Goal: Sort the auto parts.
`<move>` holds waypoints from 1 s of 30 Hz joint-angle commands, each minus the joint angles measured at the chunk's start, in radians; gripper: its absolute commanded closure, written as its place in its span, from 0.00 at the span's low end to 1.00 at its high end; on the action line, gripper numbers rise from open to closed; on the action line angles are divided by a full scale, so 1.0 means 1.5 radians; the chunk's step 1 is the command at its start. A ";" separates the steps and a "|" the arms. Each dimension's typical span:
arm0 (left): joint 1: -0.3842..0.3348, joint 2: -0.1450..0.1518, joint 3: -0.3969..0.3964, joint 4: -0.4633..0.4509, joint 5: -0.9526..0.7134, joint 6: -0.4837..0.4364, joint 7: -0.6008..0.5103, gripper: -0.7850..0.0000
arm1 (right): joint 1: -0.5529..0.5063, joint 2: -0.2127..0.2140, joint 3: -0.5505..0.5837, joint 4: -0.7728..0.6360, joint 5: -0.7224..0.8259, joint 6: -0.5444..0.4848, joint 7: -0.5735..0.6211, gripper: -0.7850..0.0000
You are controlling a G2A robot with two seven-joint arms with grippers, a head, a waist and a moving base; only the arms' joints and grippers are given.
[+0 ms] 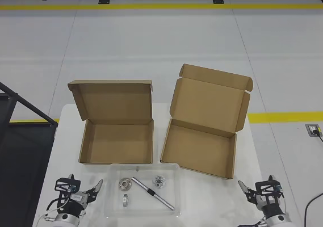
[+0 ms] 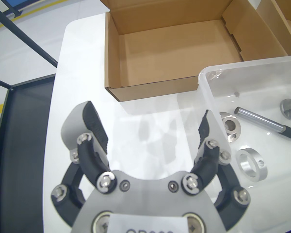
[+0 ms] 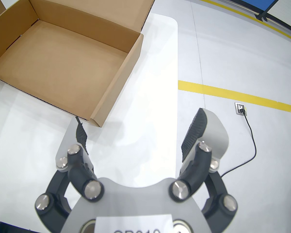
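Observation:
A clear plastic tray (image 1: 111, 170) at the table's front middle holds a metal shaft with a black middle band, a flanged hub (image 1: 125, 183), a plain ring (image 1: 125, 200) and a small gear-like part (image 1: 159, 181). The shaft (image 2: 266, 123), hub (image 2: 230, 126) and ring (image 2: 251, 162) also show in the left wrist view. Behind the tray stand two open cardboard boxes, the left box (image 1: 116, 142) and the right box (image 1: 200, 146), both with nothing inside. My left gripper (image 1: 85, 189) is open just left of the tray. My right gripper (image 1: 259, 188) is open at the front right corner.
A black rack (image 1: 2, 164) stands off the table's left edge. The table's right edge (image 3: 177, 78) lies close beside my right gripper (image 3: 140, 124), with the floor, a yellow line and a cabled socket (image 3: 240, 108) beyond. Bare table lies between the tray and the right gripper.

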 commanded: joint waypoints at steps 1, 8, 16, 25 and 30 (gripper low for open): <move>0.000 0.000 0.000 0.000 0.000 0.000 0.000 0.00 | 0.000 0.000 0.000 0.000 0.000 0.000 0.000 0.00; 0.000 0.000 0.000 0.000 0.000 0.000 0.000 0.00 | 0.000 0.000 0.000 0.000 0.000 0.000 0.000 0.00; -0.002 0.000 0.000 -0.002 0.002 -0.001 0.003 0.00 | 0.000 0.000 0.000 0.000 0.000 0.000 0.000 0.00; 0.043 0.000 -0.050 -0.031 -0.028 -0.049 0.121 0.00 | 0.006 0.001 -0.046 -0.087 -0.151 -0.012 0.004 0.00; 0.091 0.001 -0.113 -0.045 -0.086 -0.082 0.180 0.00 | 0.004 0.006 -0.096 -0.186 -0.339 -0.074 0.026 0.00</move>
